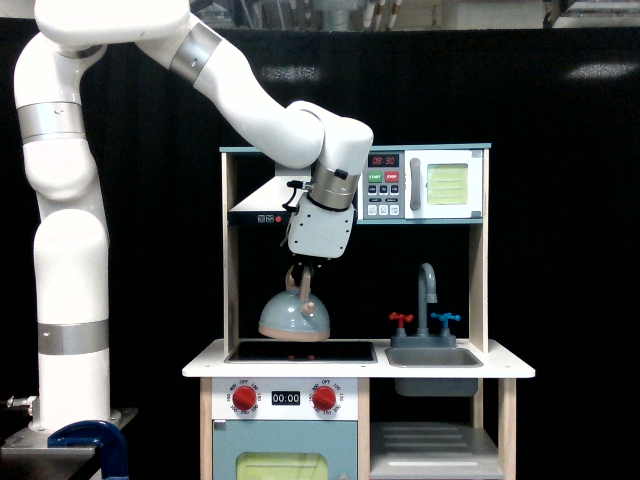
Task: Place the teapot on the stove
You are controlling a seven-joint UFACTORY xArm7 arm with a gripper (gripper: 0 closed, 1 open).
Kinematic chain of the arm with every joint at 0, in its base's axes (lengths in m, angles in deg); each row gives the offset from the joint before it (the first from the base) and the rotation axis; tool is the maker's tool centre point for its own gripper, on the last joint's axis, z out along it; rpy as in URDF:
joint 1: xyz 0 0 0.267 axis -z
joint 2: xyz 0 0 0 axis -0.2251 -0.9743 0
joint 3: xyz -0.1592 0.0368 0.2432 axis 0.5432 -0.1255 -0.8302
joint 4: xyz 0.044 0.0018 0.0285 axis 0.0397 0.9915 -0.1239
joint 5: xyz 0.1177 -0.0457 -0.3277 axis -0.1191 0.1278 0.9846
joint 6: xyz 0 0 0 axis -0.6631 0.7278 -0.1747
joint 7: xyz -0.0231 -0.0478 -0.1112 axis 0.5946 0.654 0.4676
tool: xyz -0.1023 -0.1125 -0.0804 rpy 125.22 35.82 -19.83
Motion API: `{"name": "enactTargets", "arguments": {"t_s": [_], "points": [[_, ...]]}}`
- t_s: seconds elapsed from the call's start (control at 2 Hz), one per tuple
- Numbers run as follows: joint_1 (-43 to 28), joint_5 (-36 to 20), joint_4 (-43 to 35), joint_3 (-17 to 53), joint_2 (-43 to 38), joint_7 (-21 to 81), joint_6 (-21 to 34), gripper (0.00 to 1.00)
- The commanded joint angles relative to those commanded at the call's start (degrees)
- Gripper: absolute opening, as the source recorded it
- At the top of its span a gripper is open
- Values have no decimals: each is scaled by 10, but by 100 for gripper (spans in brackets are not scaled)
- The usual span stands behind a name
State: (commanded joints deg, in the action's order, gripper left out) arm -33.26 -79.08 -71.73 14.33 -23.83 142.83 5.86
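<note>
Teapot [294,318] hanging above stove [300,351], jaws clamped on its handle, timer [285,398] reading 00:00

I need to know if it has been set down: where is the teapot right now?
In the exterior view the teapot hangs by its handle from the gripper, just above the stove, to the view's left of the faucet.

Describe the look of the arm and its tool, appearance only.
The arm is glossy white with rounded, tube-like links, joined by brushed silver-grey bands at the joints. Its wrist ends in a pale blue-grey boxy housing, from which the small dark tool extends. A short dark cable shows beside the wrist band.
</note>
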Motion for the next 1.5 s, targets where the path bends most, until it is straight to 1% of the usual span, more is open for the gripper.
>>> {"name": "enactTargets", "arguments": {"t_s": [0.5, 1.0, 1.5], "points": [[-32, -34, 65, -32, 30, -19, -56, 0], [-48, -48, 55, -46, 12, -33, -76, 0], [-55, -57, 64, -52, 10, -33, -90, 100]]}}
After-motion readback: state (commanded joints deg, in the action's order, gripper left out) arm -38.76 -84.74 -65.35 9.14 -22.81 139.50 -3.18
